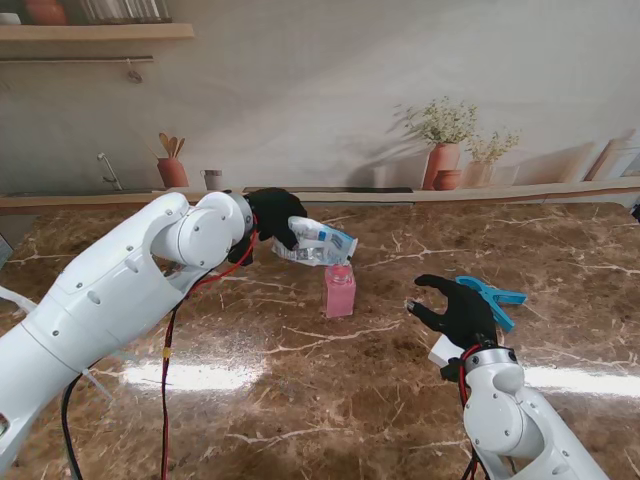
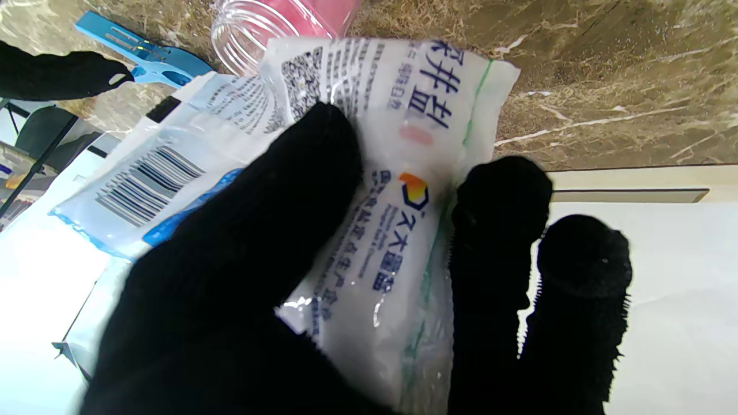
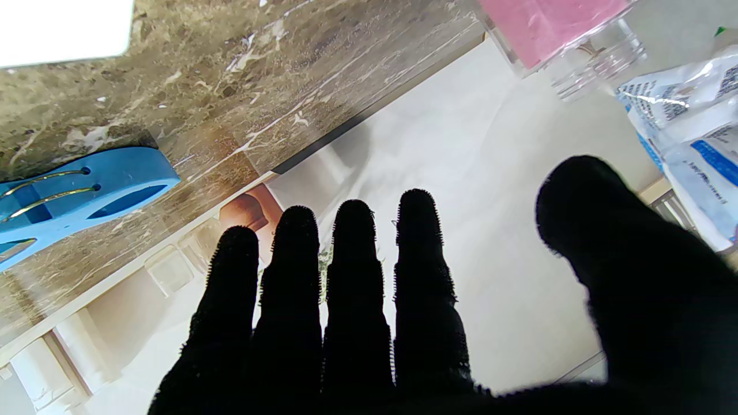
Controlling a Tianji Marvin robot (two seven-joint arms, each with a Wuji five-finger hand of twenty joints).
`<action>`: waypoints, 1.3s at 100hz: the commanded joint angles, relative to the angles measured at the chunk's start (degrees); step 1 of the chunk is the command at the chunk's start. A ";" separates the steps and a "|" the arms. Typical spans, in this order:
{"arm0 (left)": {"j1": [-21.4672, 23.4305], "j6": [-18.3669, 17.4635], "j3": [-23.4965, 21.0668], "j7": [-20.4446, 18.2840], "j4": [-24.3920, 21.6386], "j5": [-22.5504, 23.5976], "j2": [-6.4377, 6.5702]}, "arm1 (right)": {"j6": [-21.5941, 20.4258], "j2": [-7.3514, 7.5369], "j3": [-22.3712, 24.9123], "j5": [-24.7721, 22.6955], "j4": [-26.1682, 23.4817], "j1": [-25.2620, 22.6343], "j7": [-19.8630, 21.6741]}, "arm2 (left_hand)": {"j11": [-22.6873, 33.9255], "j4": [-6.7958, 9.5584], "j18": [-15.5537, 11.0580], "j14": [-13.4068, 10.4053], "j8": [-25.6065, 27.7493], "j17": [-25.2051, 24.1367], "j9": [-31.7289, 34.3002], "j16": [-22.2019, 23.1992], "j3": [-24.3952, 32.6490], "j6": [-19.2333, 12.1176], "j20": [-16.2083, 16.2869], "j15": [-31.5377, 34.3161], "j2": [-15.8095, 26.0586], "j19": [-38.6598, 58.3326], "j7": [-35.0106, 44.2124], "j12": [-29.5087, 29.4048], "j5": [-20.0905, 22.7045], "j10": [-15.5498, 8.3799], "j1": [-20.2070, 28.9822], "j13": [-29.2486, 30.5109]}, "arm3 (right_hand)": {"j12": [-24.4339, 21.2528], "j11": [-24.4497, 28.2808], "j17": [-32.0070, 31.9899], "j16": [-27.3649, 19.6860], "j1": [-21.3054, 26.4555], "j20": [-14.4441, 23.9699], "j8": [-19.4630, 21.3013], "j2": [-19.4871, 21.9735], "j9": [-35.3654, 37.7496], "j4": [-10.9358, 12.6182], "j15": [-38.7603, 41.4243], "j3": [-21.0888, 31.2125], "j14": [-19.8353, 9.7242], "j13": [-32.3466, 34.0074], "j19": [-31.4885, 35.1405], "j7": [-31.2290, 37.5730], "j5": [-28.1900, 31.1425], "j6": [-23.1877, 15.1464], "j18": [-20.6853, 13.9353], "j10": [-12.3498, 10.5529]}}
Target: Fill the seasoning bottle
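A clear seasoning bottle (image 1: 340, 289) with pink contents stands upright near the middle of the marble table; its open mouth (image 2: 245, 31) shows in the left wrist view. My left hand (image 1: 272, 222), in a black glove, is shut on a white and blue salt bag (image 1: 317, 243) and holds it tilted over the bottle, the bag's lower end right above the mouth. The bag (image 2: 375, 190) fills the left wrist view between thumb and fingers. My right hand (image 1: 458, 310) hovers open to the right of the bottle (image 3: 553, 29), fingers (image 3: 351, 288) spread, holding nothing.
A blue clip (image 1: 492, 297) lies on the table just beyond my right hand, also seen as the blue clip (image 3: 75, 190). A small white object (image 1: 445, 351) sits by my right wrist. Pots and vases line the ledge at the table's far edge (image 1: 440, 165).
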 commanded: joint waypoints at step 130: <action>-6.25 0.71 5.30 -5.37 -0.17 1.92 0.44 | -0.12 -0.23 0.29 0.76 0.80 -0.69 0.46 | 7.75 3.00 -0.74 -2.41 -4.20 -0.08 4.81 0.09 5.56 -11.21 -0.18 1.30 11.59 3.14 13.83 2.69 0.34 -4.34 1.21 2.48 | 1.30 -0.08 -0.16 1.32 -2.88 2.24 0.98 0.85 0.61 1.06 0.46 1.42 0.40 0.19 0.48 1.37 1.98 -1.41 0.81 -0.07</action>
